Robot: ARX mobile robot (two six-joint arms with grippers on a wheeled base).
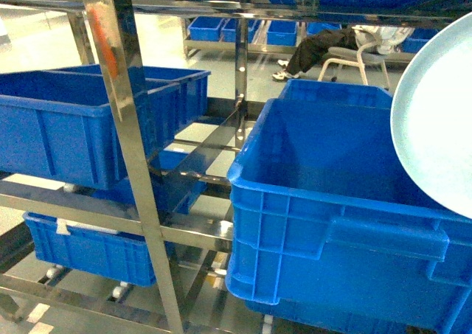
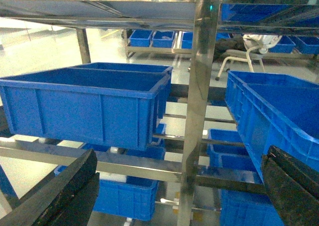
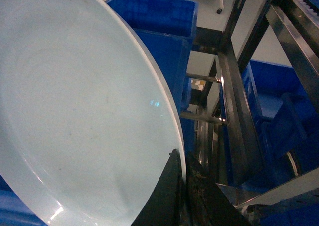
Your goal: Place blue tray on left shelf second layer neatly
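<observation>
The blue tray is a pale sky-blue round dish, held on edge at the right of the head view, above a large blue crate. In the right wrist view the blue tray fills the left half, and my right gripper is shut on its rim, one dark finger on each face. The left shelf is a shiny steel rack with an orange mark on its front post. My left gripper stands open before a steel upright, with nothing between its fingers. Neither gripper shows in the head view.
Deep blue crates sit on the rack's tiers, with more below. A steel rail runs across under the left crate. Behind the rack stands a chair with dark cloth on it, and further crates line the floor.
</observation>
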